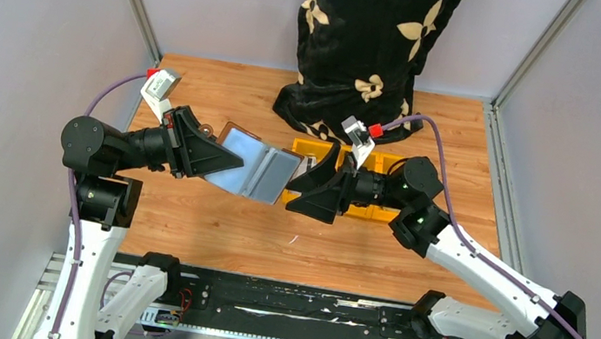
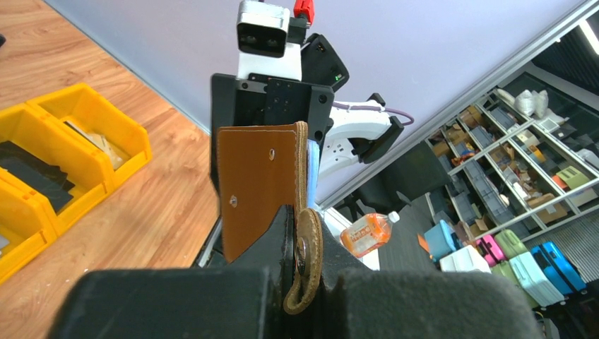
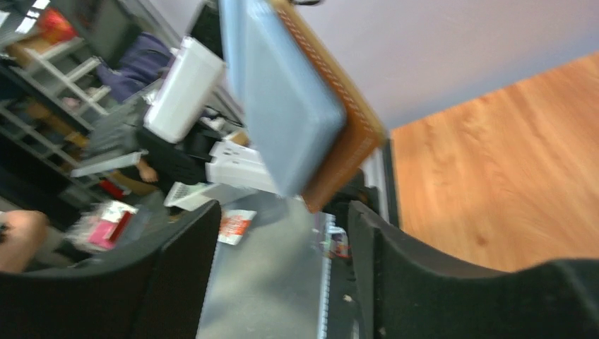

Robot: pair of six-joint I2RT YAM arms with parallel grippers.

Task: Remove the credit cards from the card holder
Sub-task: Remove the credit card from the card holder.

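My left gripper (image 1: 228,162) is shut on the card holder (image 1: 255,170) and holds it open above the table, shiny grey inner side up. In the left wrist view the brown outer side (image 2: 258,180) stands upright and its snap strap (image 2: 309,247) is pinched at my left gripper (image 2: 311,229). My right gripper (image 1: 290,196) is open, its tips at the holder's right edge. In the right wrist view the holder (image 3: 289,106) hangs just above and beyond my open right gripper (image 3: 282,233), not between the fingers (image 3: 417,275). I cannot make out any credit cards.
Yellow bins (image 1: 383,165) stand on the wooden table behind the right gripper and also show in the left wrist view (image 2: 85,113), holding dark and tan items. A black cloth bag with tan flowers (image 1: 366,47) stands at the back. Grey walls close both sides.
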